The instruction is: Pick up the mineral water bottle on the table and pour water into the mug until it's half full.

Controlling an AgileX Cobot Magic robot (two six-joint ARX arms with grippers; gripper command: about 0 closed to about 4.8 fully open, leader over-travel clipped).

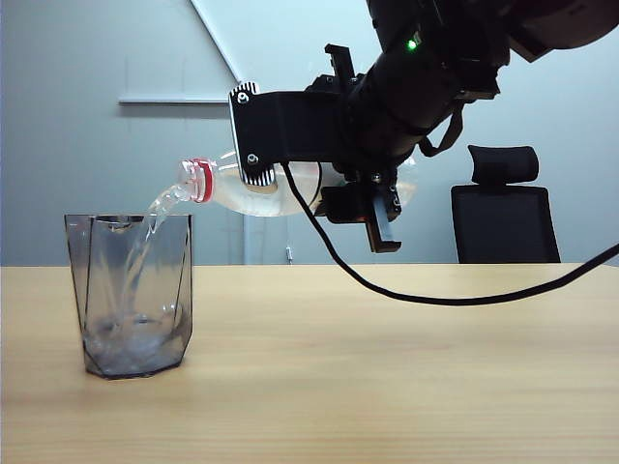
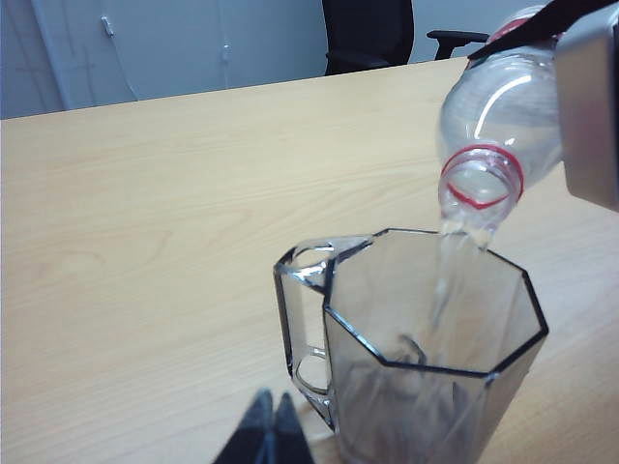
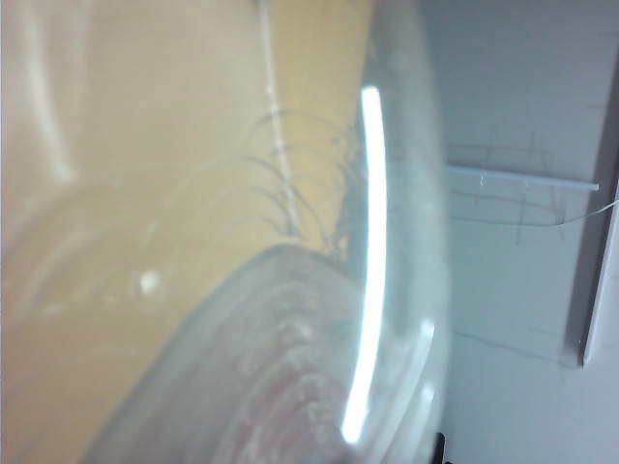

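Mineral water bottle [image 1: 247,191] is where I want it: held almost level above the table [image 1: 387,367], its red-ringed mouth just over the rim of the mug [image 1: 131,295] and tipped slightly down. My right gripper [image 1: 319,159] is clamped around the bottle's body, jaws set on either side of it well back from the neck. A clear stream of water [image 1: 155,217] arcs from the mouth into the mug, which stands near the table's left end, close to the front edge.

The left gripper [image 2: 269,435] shows only as two dark fingertips pressed close together, low beside the mug; I read it as closed on nothing.

Handling, as I judge it: the bottle is thin, soft plastic, so it will dent under a hard squeeze, and it lightens as it empties. The mid-body is the sensible place to hold it, where the wall is widest and the mouth stays free. The mug looks rigid and brittle, faceted smoky see-through material, with a moulded handle visible in the left wrist view. Water lies only in its lowest part, so I'd say half full is not yet reached.

Count: one bottle, one mug, one table, two grippers, one office chair [image 1: 503,208] behind.
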